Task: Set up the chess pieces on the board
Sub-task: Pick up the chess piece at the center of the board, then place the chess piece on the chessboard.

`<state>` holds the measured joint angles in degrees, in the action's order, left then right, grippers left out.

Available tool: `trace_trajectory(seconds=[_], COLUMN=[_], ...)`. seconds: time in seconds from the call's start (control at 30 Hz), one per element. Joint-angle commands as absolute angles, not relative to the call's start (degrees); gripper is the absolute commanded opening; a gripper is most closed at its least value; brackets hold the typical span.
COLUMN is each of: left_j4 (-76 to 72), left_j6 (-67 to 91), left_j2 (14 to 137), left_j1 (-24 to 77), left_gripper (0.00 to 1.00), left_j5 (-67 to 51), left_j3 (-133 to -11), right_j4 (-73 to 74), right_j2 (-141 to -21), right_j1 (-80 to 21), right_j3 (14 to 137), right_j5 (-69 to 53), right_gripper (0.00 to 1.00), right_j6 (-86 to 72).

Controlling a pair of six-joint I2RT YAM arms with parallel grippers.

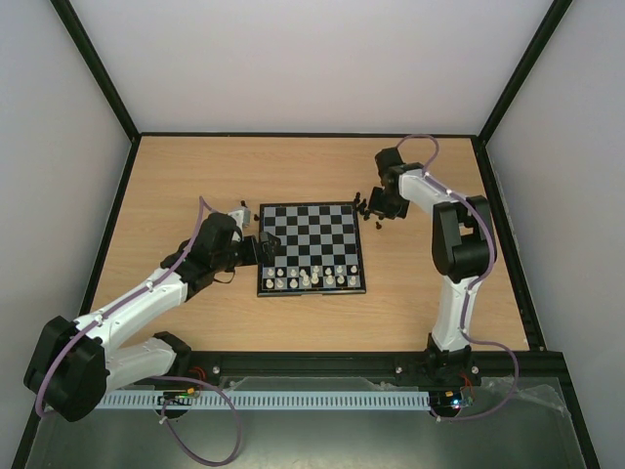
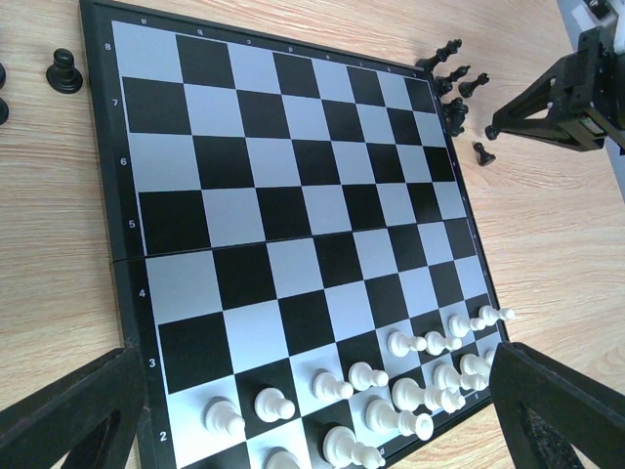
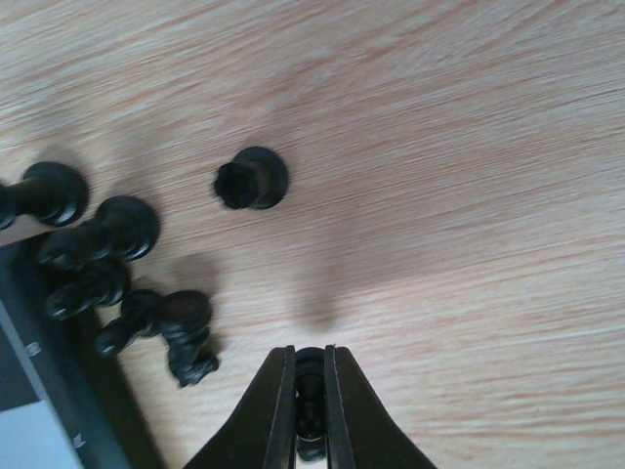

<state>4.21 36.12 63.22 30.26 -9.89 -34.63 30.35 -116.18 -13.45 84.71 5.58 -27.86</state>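
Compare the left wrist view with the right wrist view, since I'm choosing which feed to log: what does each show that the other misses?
Only the left wrist view: most of the board, the cream-white pieces standing in rows at one end, and the left gripper wide open. Only the right wrist view: a close-up of the right gripper shut on a small black piece. Both: the cluster of black pieces beside a corner of the board, on the wooden table.
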Motion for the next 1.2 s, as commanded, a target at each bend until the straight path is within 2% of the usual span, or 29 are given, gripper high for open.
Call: trace_trajectory(seconds=[0.0,0.57,1.17], left_j4=[3.5,4.5,5.1], left_j6=[35.4,35.6,35.8], left_j2=[63.6,62.2,61.4], left_j1=[30.4,30.4,30.4], left_gripper=[0.99,0.99,0.99], left_j5=[-9.9,-8.7,-7.9], left_j3=[-34.1,-33.7,-33.4], right_j4=[35.1,41.5,44.8], right_j2=[-112.8,-117.7,-124.0], right_j1=[-15.9,-25.9,-26.9], right_j3=[87.5,97.4,100.1], right_j5=[7.1,8.0,8.5], right_gripper=[0.05,0.06,0.08], right_j6=[-27.5,-24.9,-23.2])
